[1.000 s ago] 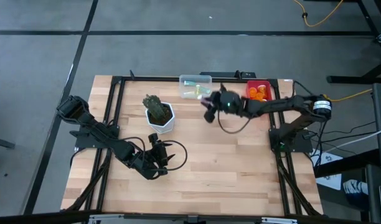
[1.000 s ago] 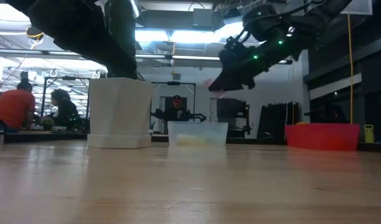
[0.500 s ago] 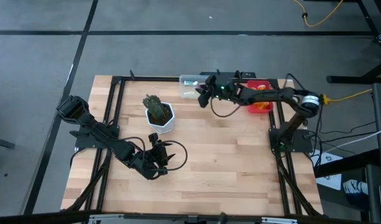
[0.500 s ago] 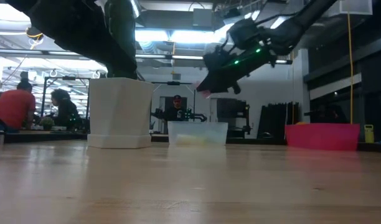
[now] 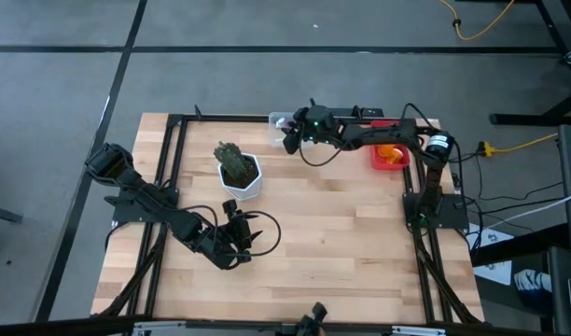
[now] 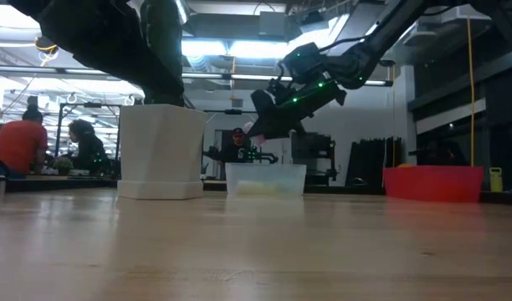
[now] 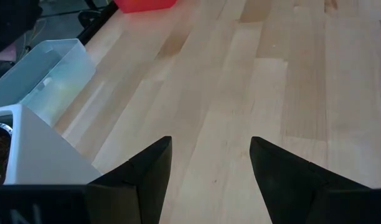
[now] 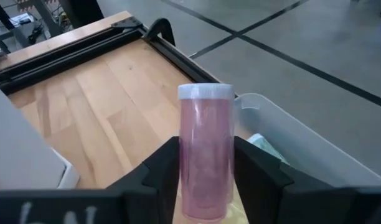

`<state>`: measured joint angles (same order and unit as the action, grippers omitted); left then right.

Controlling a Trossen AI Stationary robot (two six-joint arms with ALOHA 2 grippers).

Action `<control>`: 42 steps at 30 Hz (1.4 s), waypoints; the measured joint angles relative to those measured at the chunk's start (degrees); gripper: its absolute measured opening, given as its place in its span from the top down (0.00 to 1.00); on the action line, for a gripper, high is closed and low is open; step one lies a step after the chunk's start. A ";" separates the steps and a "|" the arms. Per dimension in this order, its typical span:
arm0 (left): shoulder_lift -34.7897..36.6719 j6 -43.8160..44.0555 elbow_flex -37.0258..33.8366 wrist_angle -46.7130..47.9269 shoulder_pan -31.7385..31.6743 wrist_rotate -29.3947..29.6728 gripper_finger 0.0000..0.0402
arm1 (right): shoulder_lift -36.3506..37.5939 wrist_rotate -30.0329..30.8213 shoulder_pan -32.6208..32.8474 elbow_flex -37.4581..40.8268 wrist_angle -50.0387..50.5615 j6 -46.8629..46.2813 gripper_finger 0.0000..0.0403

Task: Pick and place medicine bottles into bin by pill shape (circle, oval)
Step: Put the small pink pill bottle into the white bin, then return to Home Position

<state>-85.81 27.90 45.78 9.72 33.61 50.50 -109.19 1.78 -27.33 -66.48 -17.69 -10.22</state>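
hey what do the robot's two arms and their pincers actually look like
Both arms are dark, jointed links with black cables looping beside them. The right pincer has two chunky black fingers; green lights glow near its wrist. The left pincer ends in two black, wedge-shaped fingers.

Bright, even overhead light; soft shadows, low view backlit by ceiling lamps.

White hexagonal pot (image 5: 241, 177) with green cactus (image 5: 231, 160) left of centre on wooden table (image 5: 341, 233). Beyond table, seated people (image 6: 17, 144) and workbenches. Yellow cable (image 5: 481, 23) on grey floor.
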 joint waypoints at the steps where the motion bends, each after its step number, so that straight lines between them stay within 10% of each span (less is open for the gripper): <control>1: 0.00 0.02 0.00 0.00 0.02 0.00 0.48 | 0.00 0.04 -0.02 0.00 0.02 0.00 0.64; 17: 0.01 0.31 0.00 0.07 0.00 -0.22 0.47 | 7.03 -0.86 -0.18 -0.02 16.32 0.31 0.61; 29: 0.00 0.38 0.00 0.07 0.00 -0.24 0.47 | 23.15 -17.10 2.46 -0.02 45.17 0.00 0.61; 42: 0.09 -0.28 0.00 0.17 0.28 -4.40 0.47 | 27.61 -17.96 6.01 -0.02 56.78 -7.92 0.61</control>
<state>-85.72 27.62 45.78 9.89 33.88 46.10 -81.58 -16.18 -21.32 -66.50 39.09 -18.14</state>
